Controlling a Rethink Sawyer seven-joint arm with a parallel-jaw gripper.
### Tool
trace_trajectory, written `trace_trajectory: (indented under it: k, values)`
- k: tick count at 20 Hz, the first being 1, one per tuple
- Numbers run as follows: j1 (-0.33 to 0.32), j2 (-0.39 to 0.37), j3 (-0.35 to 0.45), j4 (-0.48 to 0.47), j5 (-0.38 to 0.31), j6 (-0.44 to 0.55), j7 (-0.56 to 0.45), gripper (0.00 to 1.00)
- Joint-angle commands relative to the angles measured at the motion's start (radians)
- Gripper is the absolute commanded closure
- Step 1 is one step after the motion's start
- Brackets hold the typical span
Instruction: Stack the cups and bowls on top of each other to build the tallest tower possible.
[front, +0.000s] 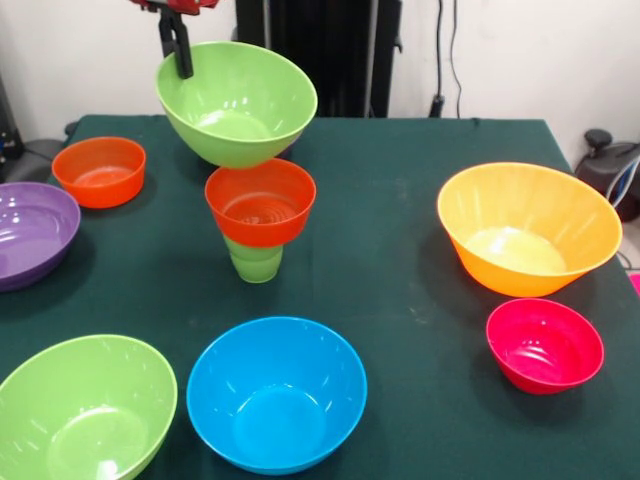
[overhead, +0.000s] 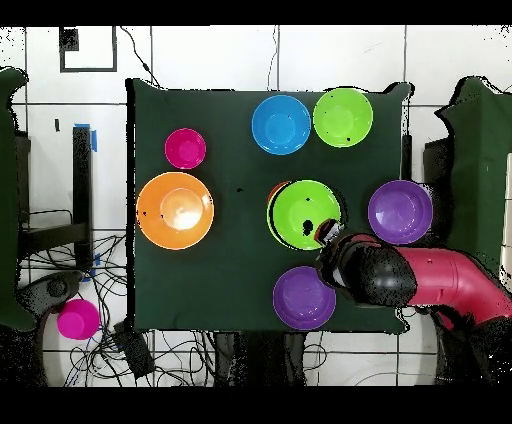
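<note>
My gripper (front: 180, 55) is shut on the far left rim of a lime-green bowl (front: 237, 100) and holds it tilted right over the tower. The tower is a small orange-red bowl (front: 260, 200) sitting in the light-green cup (front: 255, 262). The held bowl's base is at the orange-red rim; I cannot tell whether they touch. In the overhead view the held bowl (overhead: 307, 213) hides the tower except an orange sliver (overhead: 271, 212), with the gripper (overhead: 325, 232) at its rim. Loose bowls are blue (front: 275, 392), lime-green (front: 85, 410), purple (front: 30, 232), orange-red (front: 99, 170), large orange (front: 528, 228) and pink-red (front: 545, 345).
A second purple bowl (overhead: 303, 297) lies near the robot's side of the dark green table (overhead: 235, 270), beside my arm (overhead: 440, 280). A pink bowl (overhead: 77, 318) lies off the table among cables on the floor.
</note>
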Motion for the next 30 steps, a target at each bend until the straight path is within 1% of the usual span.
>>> trace_trajectory:
  k: [1, 13, 25, 30]
  values:
    - [0.019, 0.015, 0.045, -0.016, -0.008, 0.104, -0.196, 1.00]
    - [0.045, 0.026, 0.038, -0.015, -0.007, 0.081, -0.157, 1.00]
    - [0.101, 0.025, 0.008, -0.020, -0.014, 0.062, -0.098, 1.00]
    - [0.111, 0.026, 0.000, -0.020, -0.020, 0.053, -0.095, 1.00]
